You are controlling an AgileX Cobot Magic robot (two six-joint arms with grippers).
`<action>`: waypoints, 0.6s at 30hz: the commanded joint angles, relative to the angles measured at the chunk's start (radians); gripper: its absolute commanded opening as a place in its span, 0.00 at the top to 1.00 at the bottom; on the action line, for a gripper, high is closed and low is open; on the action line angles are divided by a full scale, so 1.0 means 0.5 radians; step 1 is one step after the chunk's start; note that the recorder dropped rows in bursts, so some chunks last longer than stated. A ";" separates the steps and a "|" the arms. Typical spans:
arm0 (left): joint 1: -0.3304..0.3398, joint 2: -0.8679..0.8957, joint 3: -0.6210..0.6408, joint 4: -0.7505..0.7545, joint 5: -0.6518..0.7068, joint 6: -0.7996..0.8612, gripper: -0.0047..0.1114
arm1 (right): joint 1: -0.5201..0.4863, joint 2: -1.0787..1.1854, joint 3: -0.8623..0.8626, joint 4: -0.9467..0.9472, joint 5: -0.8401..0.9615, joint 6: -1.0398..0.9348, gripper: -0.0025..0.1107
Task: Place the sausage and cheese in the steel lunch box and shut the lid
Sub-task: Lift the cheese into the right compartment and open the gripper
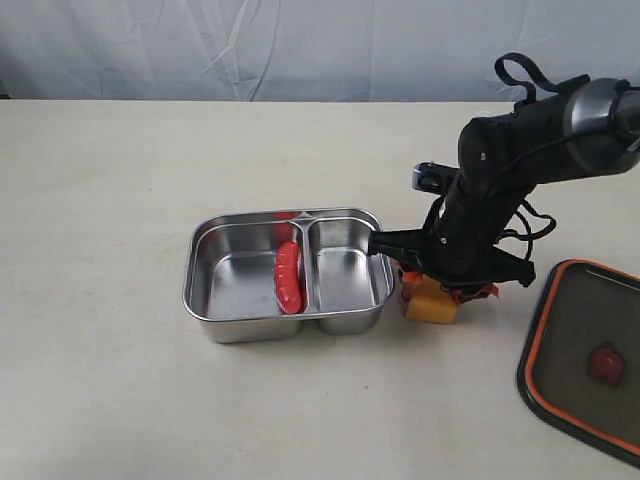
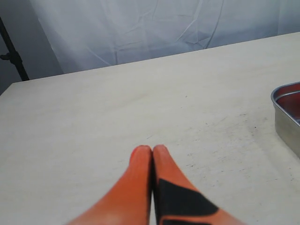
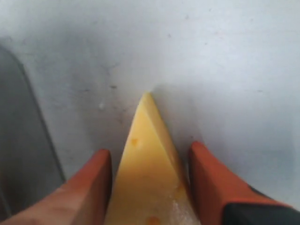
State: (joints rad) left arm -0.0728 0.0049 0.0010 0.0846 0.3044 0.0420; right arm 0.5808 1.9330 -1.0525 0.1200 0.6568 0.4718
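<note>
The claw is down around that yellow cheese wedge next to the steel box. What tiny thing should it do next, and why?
Probably close the right claw on the cheese. Its orange fingers flank the wedge with gaps showing, so nothing is gripped yet, and the cheese sits on the table outside the steel lunch box, where the sausage already lies.

The bench (image 1: pixel 120 400) is a pale cream board with a matt, slightly scuffed face. Behind its far edge hangs a creased white cloth (image 1: pixel 250 45), running the full width of that edge. In the left wrist view a thin black pole (image 2: pixel 10 55) with a small fitting on it, perhaps part of a stand, rises beyond a far corner of the bench, beside the cloth. A few small dark specks (image 2: pixel 255 127) and faint scratches mark the bench surface. The right wrist view shows similar marks, blurred.
</note>
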 commanded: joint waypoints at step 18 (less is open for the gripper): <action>-0.012 -0.010 -0.002 -0.008 -0.004 -0.016 0.96 | 0.199 -0.681 -0.009 -0.005 -0.292 -0.443 0.98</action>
State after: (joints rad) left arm -0.0728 0.0049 0.0010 0.0846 0.3052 0.0420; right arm 0.6377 1.5852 -1.0554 0.0530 0.5934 0.3518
